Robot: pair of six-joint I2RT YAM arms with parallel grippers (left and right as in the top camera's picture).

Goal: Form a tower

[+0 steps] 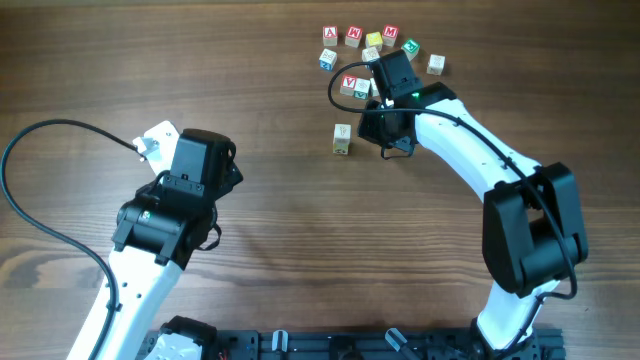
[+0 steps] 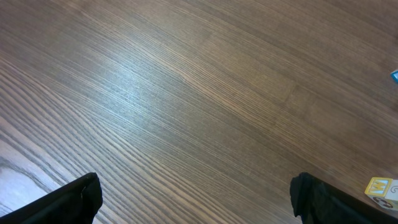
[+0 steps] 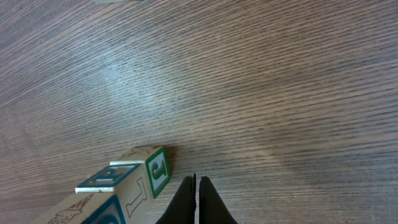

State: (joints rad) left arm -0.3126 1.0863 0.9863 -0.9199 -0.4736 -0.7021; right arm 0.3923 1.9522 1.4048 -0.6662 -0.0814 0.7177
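Tower (image 1: 342,138) upright near worktop (image 1: 230,60) middle, right of centre, beside loose cubes (image 1: 354,36). Right pincer (image 3: 197,198) closed tight, holding nothing. Left pincer (image 2: 196,200) wide open, empty.

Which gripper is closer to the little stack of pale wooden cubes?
Right. The right gripper, shut, is near the stack of pale wooden cubes, among loose lettered cubes; the left gripper, open, is far to its left.

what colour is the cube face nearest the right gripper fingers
Green border and letter on the cube; best in the right wrist view.
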